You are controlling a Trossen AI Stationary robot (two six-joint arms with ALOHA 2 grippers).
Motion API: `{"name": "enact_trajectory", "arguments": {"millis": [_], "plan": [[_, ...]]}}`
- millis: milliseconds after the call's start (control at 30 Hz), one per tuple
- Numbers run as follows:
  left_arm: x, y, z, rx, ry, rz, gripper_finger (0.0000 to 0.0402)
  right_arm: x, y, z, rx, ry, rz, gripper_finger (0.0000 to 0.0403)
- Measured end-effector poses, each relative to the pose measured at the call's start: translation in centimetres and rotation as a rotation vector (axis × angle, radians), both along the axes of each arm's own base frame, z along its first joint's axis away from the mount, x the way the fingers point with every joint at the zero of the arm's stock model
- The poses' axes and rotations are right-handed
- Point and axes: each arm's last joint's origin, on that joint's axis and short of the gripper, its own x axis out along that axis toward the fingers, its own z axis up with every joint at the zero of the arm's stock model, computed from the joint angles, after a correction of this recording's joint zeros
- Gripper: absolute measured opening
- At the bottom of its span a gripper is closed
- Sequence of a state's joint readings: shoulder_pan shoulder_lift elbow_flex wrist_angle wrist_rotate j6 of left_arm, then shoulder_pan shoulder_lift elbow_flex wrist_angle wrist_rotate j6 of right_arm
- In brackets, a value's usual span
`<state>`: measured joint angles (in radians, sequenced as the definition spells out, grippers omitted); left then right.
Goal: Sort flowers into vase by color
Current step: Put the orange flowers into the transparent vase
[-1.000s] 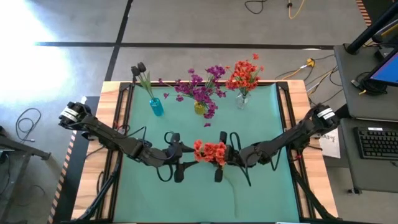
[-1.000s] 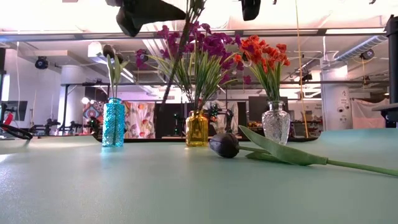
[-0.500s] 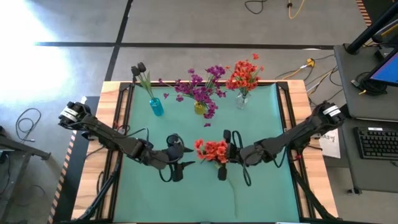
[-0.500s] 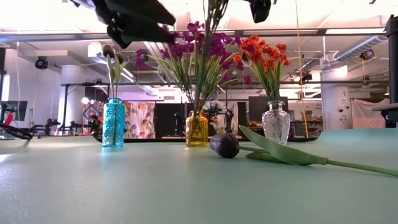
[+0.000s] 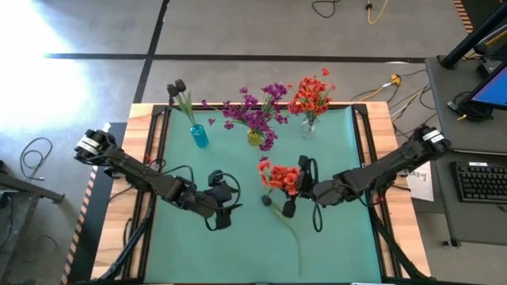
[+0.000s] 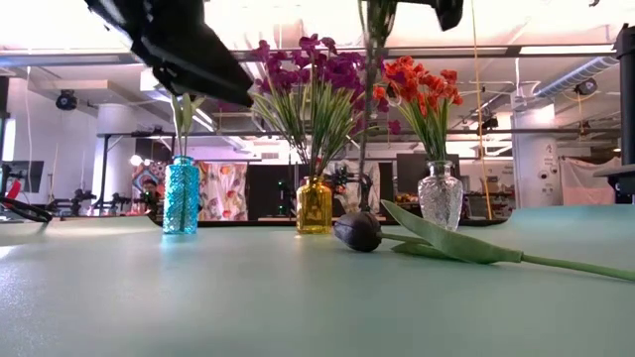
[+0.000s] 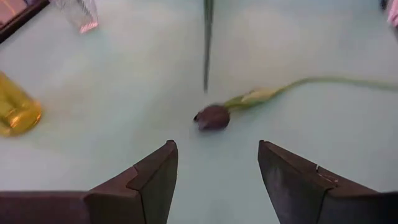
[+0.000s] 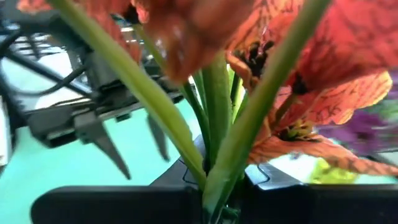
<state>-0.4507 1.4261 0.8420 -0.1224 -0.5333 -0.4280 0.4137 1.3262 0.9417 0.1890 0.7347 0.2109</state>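
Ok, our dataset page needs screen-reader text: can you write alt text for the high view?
The right gripper, shut on an orange-red flower, holds it above a green table. The left gripper hangs open nearby. At the far edge stand three vases: blue, yellow and clear.

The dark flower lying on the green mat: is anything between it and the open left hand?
No: in the left wrist view only bare mat separates the dark flower from the left hand.

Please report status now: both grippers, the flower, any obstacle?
Right gripper shut on orange flower, lifted. Left gripper open, empty. Dark flower lies on mat; nothing blocks clear vase.
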Motion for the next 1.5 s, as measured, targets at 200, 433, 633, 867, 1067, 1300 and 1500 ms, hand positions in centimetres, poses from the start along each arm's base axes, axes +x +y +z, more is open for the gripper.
{"name": "enact_trajectory", "arguments": {"millis": [200, 433, 633, 867, 1067, 1300, 1500], "plan": [[-0.8, 0.4, -0.9, 0.032, 0.118, 0.033, 0.0208, -2.6, -1.9, 2.4, -0.054, -0.012, -0.197, 0.0029], [-2.0, 1.4, -1.8, 0.142, 0.235, 0.129, 0.0208, -6.3, -5.3, 5.7, -0.053, -0.07, -0.365, 0.0029], [-2.5, 2.2, -2.1, 0.202, 0.28, 0.209, 0.0208, -8.1, -7.3, 6.5, -0.056, -0.067, -0.428, 0.0029], [-2.4, 2.2, -2.5, 0.173, 0.28, 0.244, 0.0208, -8.5, -8.2, 5.9, -0.022, -0.045, -0.476, 0.0029], [-2.4, 2.0, -2.8, 0.082, 0.279, 0.284, 0.0208, -8.5, -8.3, 5.6, 0.008, -0.043, -0.488, 0.0029], [-2.3, 1.6, -3.3, -0.045, 0.33, 0.268, 0.0208, -8.8, -8.3, 5.8, -0.005, -0.036, -0.486, 0.0029], [-2.2, 1.5, -3.9, -0.06, 0.356, 0.267, 0.0208, -9.6, -8.6, 5.9, -0.025, -0.024, -0.518, 0.0029]]}}
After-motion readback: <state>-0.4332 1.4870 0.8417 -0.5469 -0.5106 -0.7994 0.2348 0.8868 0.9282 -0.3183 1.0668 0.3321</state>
